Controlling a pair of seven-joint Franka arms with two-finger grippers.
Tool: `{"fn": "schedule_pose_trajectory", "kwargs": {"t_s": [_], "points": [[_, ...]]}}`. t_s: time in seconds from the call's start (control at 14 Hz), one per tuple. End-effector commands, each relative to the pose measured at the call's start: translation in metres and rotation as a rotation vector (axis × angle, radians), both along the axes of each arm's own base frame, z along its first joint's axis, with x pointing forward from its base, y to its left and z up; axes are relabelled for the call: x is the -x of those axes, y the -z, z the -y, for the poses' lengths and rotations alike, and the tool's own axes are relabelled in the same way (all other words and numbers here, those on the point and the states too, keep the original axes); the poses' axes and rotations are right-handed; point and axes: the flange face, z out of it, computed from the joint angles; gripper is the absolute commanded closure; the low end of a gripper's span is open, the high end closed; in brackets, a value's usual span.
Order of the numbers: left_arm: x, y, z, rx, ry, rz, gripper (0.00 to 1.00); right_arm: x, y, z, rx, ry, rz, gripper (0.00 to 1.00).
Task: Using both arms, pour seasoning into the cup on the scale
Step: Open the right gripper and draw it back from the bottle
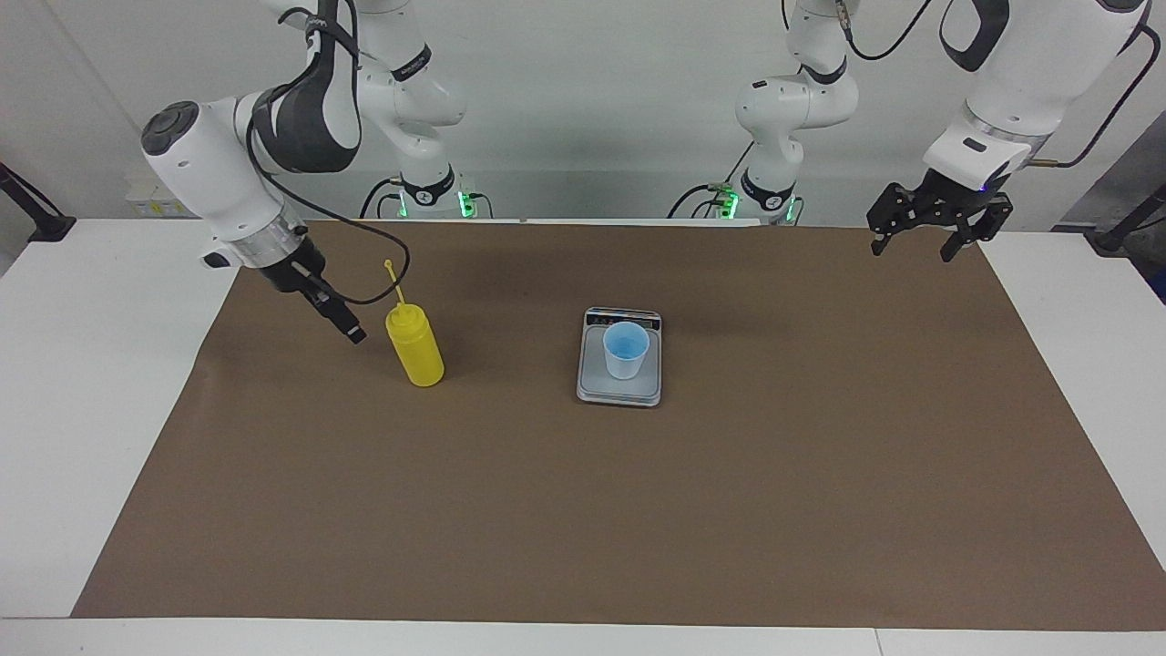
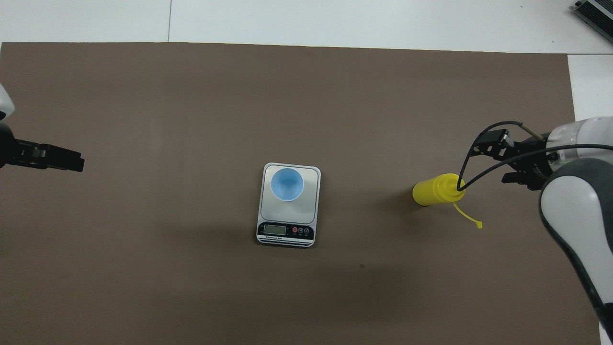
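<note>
The seasoning, a yellow squeeze bottle (image 1: 415, 351) (image 2: 433, 190), stands upright on the brown mat toward the right arm's end, its cap strap (image 1: 393, 278) sticking up. My right gripper (image 1: 351, 330) (image 2: 498, 163) hangs open just beside the bottle, a small gap away, and holds nothing. The light blue cup (image 1: 626, 349) (image 2: 287, 184) stands on the silver-grey scale (image 1: 619, 394) (image 2: 311, 211) at the middle of the mat. My left gripper (image 1: 914, 248) (image 2: 57, 160) waits open and empty in the air over the mat's edge at the left arm's end.
The brown mat (image 1: 638, 510) covers most of the white table (image 1: 91, 410). A loose black cable (image 2: 483, 143) arcs from the right wrist over the bottle's top. A dark device (image 2: 596, 12) lies at the table's corner farthest from the robots.
</note>
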Motion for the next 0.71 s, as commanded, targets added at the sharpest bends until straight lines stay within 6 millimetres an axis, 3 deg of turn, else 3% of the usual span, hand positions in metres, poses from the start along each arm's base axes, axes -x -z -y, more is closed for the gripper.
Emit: {"fn": "schedule_pose_trajectory", "kwargs": {"t_s": [0.0,0.21,0.64], "points": [[0.007,-0.002,-0.002,0.000,0.016,0.016,0.00,0.002,-0.019,-0.033,0.118,-0.139,0.019,0.00],[0.007,-0.001,-0.003,0.000,0.016,0.018,0.00,-0.005,-0.052,-0.040,0.119,-0.156,0.055,0.00],[0.007,-0.001,-0.005,-0.001,0.013,0.018,0.00,-0.007,-0.091,-0.027,0.111,-0.238,0.093,0.00]]}}
